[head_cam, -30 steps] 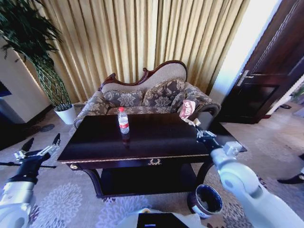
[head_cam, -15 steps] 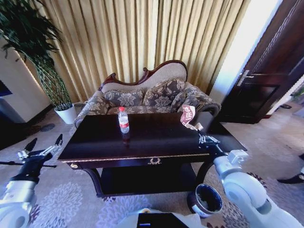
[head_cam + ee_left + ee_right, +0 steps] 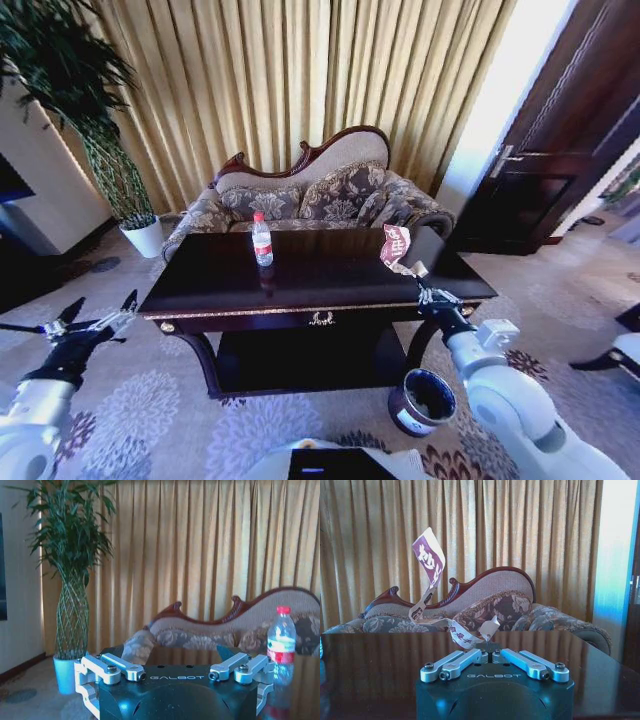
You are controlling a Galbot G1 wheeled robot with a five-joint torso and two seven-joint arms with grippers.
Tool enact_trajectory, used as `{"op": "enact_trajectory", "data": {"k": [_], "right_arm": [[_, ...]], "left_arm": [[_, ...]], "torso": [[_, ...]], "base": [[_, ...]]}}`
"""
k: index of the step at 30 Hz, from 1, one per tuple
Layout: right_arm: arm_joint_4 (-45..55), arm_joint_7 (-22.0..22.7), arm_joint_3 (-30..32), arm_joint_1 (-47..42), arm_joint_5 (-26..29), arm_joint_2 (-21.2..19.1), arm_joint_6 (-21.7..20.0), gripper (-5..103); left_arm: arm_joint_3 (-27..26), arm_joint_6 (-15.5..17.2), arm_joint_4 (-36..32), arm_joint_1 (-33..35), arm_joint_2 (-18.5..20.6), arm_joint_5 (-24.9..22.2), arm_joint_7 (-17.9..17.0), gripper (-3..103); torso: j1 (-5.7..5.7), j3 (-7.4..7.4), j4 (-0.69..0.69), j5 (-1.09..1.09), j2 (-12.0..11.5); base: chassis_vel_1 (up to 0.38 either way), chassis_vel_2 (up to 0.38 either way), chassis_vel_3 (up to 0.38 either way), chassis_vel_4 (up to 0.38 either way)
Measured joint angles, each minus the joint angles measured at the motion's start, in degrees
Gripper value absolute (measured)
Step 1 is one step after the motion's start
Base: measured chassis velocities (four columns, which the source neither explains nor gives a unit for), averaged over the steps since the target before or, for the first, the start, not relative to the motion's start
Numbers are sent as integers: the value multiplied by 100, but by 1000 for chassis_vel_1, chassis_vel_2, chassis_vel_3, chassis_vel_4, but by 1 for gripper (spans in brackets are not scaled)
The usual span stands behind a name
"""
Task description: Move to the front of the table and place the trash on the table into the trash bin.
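On the dark glossy table (image 3: 330, 280) a small clear bottle (image 3: 262, 240) with a red cap and label stands upright about midway between the front and far edges, left of centre. My right gripper (image 3: 427, 291) hovers over the table's front right corner, shut on a strip of red-and-white paper trash (image 3: 395, 244) that sticks up from it. In the right wrist view the right gripper (image 3: 489, 652) pinches the paper's lower end (image 3: 461, 632). The dark trash bin (image 3: 424, 402) stands on the carpet below that corner. Left of the table, my left gripper (image 3: 100, 312) is open and holds nothing. The left wrist view shows the bottle (image 3: 281, 642).
A patterned sofa (image 3: 310, 200) stands right behind the table against gold curtains. A tall plant in a white pot (image 3: 148, 238) is at the back left. A dark door (image 3: 560, 150) is at the right. Open carpet lies before the table.
The whole picture has shifted, so the camera moved. Against the table, my right gripper with the paper now sits nearer the front right corner. The bottle has not moved.
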Motion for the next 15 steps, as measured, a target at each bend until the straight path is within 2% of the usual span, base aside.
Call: {"op": "enact_trajectory", "data": {"k": [10,15], "right_arm": [[-117,-8,-126,-12,-174,142,36,0],[-325,-10,-197,-13,-361,164,149,0]], "left_arm": [[-16,98,35,-38,162,247,0,100],[-2,13,83,-28,173,246,4,100]], "torso": [[2,0,0,-1,-1],[1,0,0,-1,-1]], "base": [[125,-117,-118,124],[157,-162,-165,175]]}}
